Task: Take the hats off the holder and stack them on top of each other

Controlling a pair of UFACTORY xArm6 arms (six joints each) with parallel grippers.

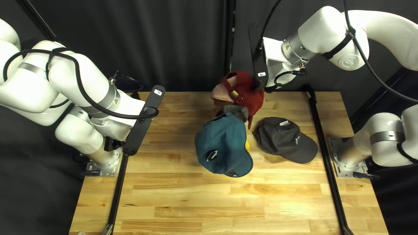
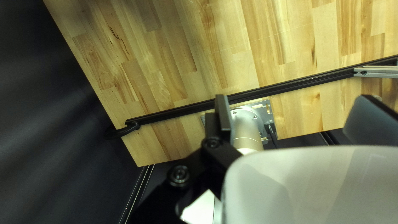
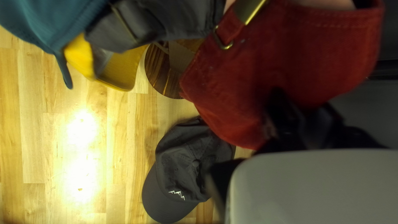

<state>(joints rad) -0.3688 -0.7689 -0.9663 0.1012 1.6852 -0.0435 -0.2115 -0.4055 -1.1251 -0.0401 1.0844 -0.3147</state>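
Table point(image 1: 202, 202): wood, near half bare. Left arm point(image 1: 75, 94) sits at its own edge, well apart from the hats. Left gripper point(image 2: 292, 102) is released, jaws wide, nothing btwn them, only tabletop and the arm's base below. Right arm point(image 1: 326, 36) reaches over the far edge to the holder.

Hats: teal hat point(image 1: 223, 145) is the biggest in view, hanging on the holder's near side, w/ a yellow hat point(image 3: 119, 73) peeking from under it and a grey hat point(image 1: 235, 111) just above. Black hat point(image 1: 284, 138) is already off, flat on the table just right of the teal one, so it's the base of the stack. Red hat point(image 1: 248, 93) is up top on the holder, tilted, and the right gripper point(image 3: 244, 138) is pressed against its crown. Can't tell if it has actually clamped the cloth; too blurred.

Holder point(image 3: 163, 71): only its round wood base shows, under the hats.

Step, as I read it: taking hat no. 2, the red one. Next move prob needs a sure pinch, a lift clear w/o dragging the grey or teal hats, then across and down onto the black hat, crown over crown.
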